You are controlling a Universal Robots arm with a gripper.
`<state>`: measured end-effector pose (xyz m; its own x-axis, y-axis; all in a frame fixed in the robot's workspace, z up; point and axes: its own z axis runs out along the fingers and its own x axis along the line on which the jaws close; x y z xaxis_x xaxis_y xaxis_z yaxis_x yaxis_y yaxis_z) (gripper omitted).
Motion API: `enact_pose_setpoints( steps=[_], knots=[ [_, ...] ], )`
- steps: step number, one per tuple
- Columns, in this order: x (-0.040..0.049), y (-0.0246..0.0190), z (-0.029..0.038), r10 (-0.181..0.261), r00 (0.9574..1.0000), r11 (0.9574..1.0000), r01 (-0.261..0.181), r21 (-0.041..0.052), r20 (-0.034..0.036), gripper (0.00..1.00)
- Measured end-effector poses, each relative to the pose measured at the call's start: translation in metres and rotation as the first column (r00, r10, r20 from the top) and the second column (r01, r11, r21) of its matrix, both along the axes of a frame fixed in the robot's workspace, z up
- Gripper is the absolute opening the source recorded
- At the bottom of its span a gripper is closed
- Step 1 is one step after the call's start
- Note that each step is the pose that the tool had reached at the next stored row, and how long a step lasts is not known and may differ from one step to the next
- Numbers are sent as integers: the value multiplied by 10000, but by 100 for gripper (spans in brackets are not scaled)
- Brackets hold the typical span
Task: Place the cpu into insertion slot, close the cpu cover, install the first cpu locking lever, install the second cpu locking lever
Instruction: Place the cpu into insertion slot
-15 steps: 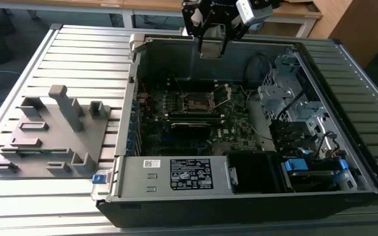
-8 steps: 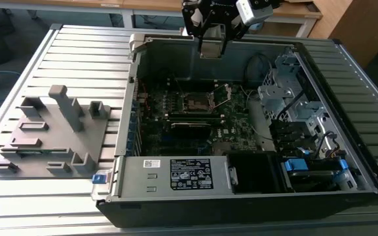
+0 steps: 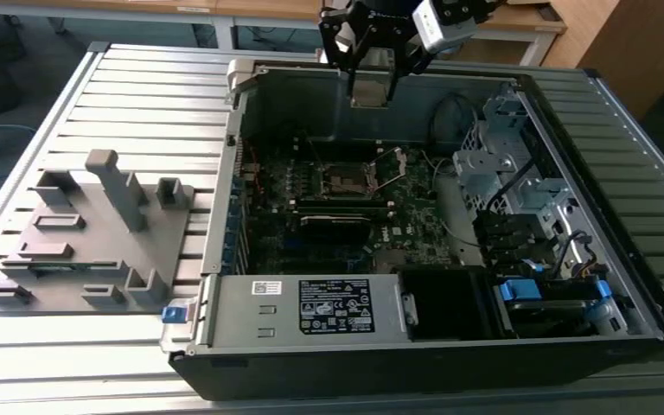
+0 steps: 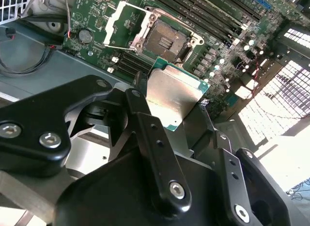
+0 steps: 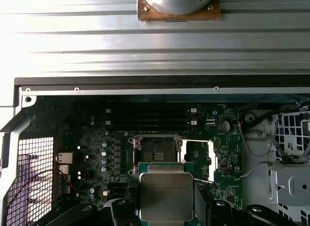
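My gripper [image 3: 369, 86] hangs above the back wall of the open computer case, shut on the cpu [image 3: 369, 93]. In both wrist views the cpu [image 4: 172, 96] [image 5: 165, 194] shows its dull silver top and green edge between the black fingers [image 4: 145, 120]. It is held in the air, apart from the board. Below it on the dark green motherboard [image 3: 407, 220] lies the insertion slot [image 3: 344, 179] [image 4: 167, 40] [image 5: 156, 151], uncovered and dark. The cpu cover [image 4: 121, 23] [image 5: 198, 160] [image 3: 392, 167] is swung open beside the slot, a thin silvery frame.
A grey fixture block [image 3: 90, 233] sits on the slatted table at the exterior view's left. Inside the case are a labelled power supply [image 3: 332, 307], metal drive cages [image 3: 505, 164], loose cables [image 3: 470, 229] and long black memory slots [image 5: 145, 119] by the insertion slot.
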<state>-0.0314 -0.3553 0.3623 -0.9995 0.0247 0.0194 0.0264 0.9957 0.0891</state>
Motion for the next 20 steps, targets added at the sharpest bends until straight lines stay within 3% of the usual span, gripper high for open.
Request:
enact_pose_setpoints(
  steps=[20],
  knots=[
    [0,0,-42,0,10000,10000,0,5,2,54]
  ],
)
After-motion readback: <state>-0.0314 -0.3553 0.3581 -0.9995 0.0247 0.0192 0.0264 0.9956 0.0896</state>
